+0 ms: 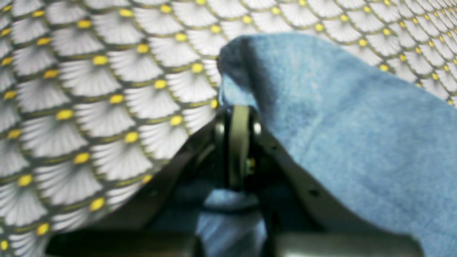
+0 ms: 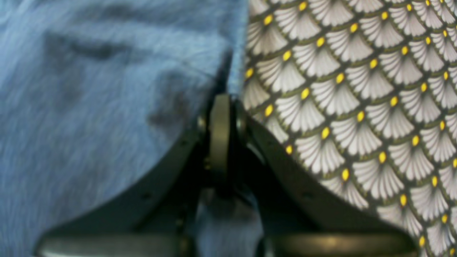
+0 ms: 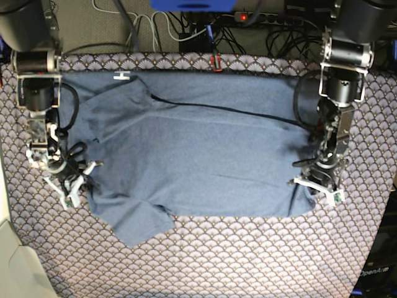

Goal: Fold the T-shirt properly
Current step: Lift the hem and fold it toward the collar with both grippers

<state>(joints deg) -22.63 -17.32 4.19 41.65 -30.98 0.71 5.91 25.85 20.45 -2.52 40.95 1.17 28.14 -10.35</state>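
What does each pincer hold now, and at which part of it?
Both hold the T-shirt. The left pincer is shut on its edge at the base view's right side; the right pincer is shut on its edge at the opposite side.

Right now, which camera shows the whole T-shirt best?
The base view: the T-shirt lies spread across the tablecloth, sleeves and outline visible. Each wrist view shows only a blurred blue edge pinched in the left gripper or right gripper.
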